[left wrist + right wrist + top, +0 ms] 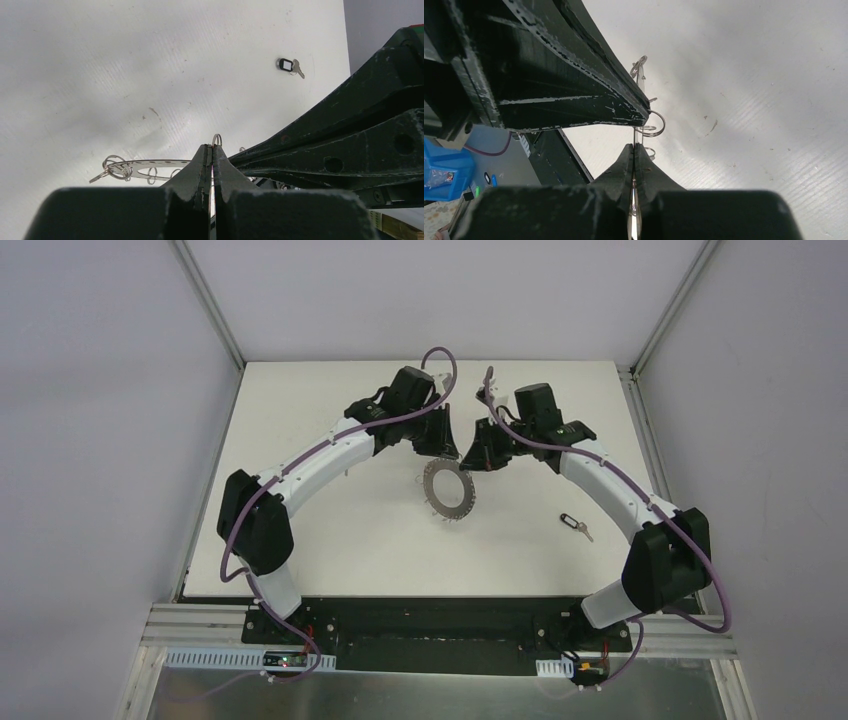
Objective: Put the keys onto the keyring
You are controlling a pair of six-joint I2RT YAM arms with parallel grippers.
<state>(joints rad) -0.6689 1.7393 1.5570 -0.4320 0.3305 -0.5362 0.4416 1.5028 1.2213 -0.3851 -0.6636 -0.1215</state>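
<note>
White counter (330, 540), grey walls (100, 390). My left fingers (212, 150) and right fingers (634, 148) are both pinched shut on the rim of the keyring (449, 488), side by side, presumably to steady it while a wire loop (655, 123) takes a key. The overhead view shows the ring's flat face, while the wrist views show it edge-on. The black-headed key (572, 523) lies well apart, on my right.

Grey keyring (450, 490) stands tilted; 1 black-headed key (574, 525) lies flat, well right.
</note>
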